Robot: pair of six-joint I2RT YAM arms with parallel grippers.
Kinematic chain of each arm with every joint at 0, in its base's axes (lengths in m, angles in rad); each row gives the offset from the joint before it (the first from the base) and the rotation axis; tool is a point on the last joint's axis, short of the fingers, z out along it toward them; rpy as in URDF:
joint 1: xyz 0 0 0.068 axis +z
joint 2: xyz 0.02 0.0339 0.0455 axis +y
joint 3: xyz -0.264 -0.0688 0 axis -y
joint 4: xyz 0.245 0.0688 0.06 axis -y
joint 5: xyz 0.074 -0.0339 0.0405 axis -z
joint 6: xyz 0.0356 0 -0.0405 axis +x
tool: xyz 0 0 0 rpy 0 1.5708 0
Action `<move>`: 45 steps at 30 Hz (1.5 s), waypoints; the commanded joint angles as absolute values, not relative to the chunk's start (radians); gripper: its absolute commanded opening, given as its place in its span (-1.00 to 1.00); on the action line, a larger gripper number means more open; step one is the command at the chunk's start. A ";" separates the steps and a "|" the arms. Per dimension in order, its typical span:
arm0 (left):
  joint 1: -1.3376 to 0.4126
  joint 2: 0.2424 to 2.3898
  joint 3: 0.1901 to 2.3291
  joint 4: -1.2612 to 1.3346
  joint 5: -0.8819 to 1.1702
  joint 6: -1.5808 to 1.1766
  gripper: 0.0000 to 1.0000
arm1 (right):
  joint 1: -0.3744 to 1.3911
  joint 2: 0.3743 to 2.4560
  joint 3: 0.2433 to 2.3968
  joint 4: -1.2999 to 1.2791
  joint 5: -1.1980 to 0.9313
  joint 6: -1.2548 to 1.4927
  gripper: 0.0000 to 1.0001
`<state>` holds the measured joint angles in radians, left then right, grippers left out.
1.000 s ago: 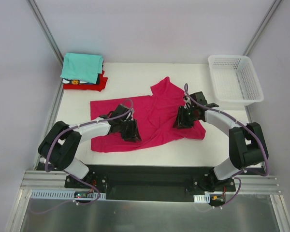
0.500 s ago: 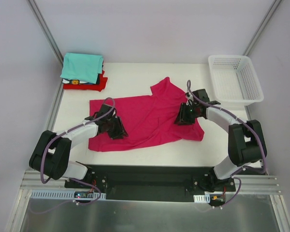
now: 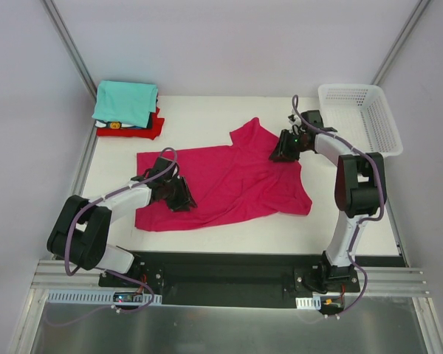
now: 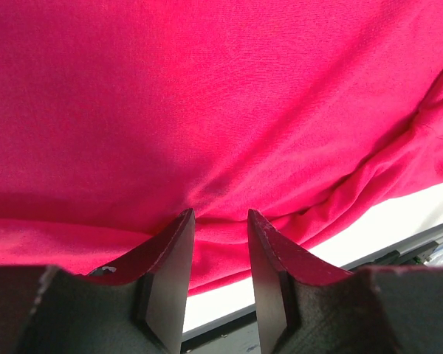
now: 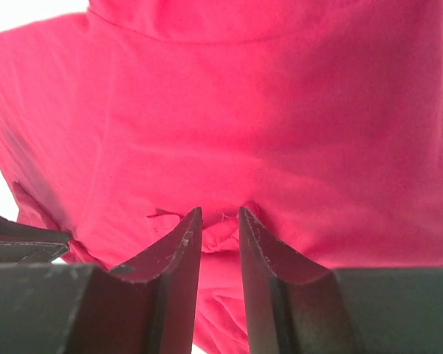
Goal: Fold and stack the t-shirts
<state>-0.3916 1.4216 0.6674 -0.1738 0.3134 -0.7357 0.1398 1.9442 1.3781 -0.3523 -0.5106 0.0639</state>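
A large magenta-pink t-shirt (image 3: 229,177) lies spread on the white table, with one corner reaching toward the back. My left gripper (image 3: 183,198) rests on its front left part. Its jaws are open, and the tips (image 4: 220,212) press on the cloth near the hem. My right gripper (image 3: 280,151) sits on the shirt's back right part. Its jaws stand narrowly open, with a small pucker of cloth between the tips (image 5: 220,210). At the back left is a stack of folded t-shirts: a teal one (image 3: 125,102) on top, then a dark and white one (image 3: 111,125) and a red one (image 3: 151,127).
A white mesh basket (image 3: 358,118) stands at the back right, just beyond the right arm. Metal frame posts rise at both back corners. The table's front edge (image 4: 354,247) runs close to the shirt's hem.
The left gripper slid left across the shirt and drew its left edge slightly outward. The right gripper moved toward the back along the shirt's right side, and its jaws narrowed a little.
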 commanded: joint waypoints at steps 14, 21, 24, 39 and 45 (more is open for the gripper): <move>-0.390 1.422 0.706 -0.189 0.337 -0.709 -0.31 | 0.112 1.934 1.327 -0.382 -0.538 0.014 -0.41; -0.390 1.417 0.703 -0.190 0.339 -0.707 -0.31 | 0.103 1.940 1.310 -0.371 -0.552 0.021 -0.41; -0.391 1.417 0.703 -0.190 0.339 -0.710 -0.31 | 0.103 1.937 1.296 -0.364 -0.558 0.028 -0.40; -0.390 1.428 0.707 -0.189 0.345 -0.713 -0.31 | 0.109 1.899 1.261 -0.351 -0.572 0.041 -0.34; -0.390 1.428 0.703 -0.189 0.347 -0.713 -0.30 | 0.121 1.917 1.273 -0.350 -0.578 0.052 -0.49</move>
<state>-0.3916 1.4231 0.6834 -0.1738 0.3332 -0.7212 0.1108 1.9533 1.2617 -0.3695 -0.5476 0.0441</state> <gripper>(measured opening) 0.348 0.263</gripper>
